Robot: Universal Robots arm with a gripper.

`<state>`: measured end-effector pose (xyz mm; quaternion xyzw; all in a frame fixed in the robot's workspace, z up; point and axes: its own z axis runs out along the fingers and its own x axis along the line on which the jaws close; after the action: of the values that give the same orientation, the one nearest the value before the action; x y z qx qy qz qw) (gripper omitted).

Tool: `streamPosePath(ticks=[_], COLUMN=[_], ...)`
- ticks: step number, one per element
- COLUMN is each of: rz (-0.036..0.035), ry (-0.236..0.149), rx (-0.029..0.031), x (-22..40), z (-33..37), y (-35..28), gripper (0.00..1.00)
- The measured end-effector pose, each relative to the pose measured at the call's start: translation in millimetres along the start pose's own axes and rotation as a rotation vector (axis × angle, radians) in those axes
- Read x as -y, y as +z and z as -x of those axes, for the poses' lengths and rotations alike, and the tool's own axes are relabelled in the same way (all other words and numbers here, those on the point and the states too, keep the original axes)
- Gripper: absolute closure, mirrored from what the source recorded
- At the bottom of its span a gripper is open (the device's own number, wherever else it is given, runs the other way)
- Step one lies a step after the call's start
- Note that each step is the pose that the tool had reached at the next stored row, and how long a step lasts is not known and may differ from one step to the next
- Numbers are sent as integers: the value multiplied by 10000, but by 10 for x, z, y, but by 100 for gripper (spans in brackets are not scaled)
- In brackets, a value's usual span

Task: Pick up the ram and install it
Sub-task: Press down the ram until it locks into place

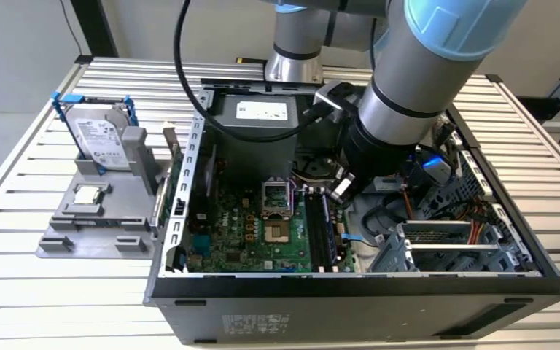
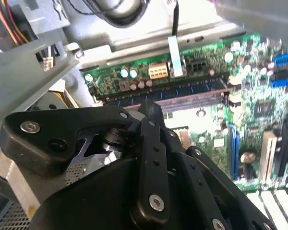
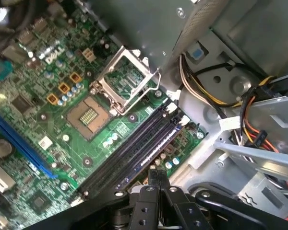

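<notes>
One ram (image 2: 182, 90) stands on edge in the black slots (image 3: 134, 146) nearest the motherboard's (image 1: 251, 233) edge, right of centre in the exterior view. Gripper (image 3: 158, 176) right over it, fingers pressed together, nothing between them; whether the tips touch it I cannot tell. Open computer case (image 1: 358, 306) all round.

A robotics lab or test workshop is showing here. An industrial robot arm (image 1: 426, 80) is reaching into an open desktop computer case (image 1: 358, 292) that is sitting on a slatted aluminium table (image 1: 27, 189), with its green motherboard (image 3: 62, 110) lying exposed. Near the table's edge at the exterior view's left, a grey fixture (image 1: 100, 219) is holding a hard drive (image 1: 100, 135) upright. Plain pale walls are standing behind.
</notes>
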<state>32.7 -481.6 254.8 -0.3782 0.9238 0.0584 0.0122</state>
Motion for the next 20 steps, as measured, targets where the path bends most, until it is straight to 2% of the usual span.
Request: streamPosePath(ticks=[3, 5, 10, 20], rz=[-204, -285, -253, -102], ry=[-175, -288, -807, -2596], rx=[196, 275, 242, 92], x=[-4, -8, -29, -33], z=[-4, -10, -32, -38], y=[4, 8, 14, 33], gripper=[100, 100, 100, 100])
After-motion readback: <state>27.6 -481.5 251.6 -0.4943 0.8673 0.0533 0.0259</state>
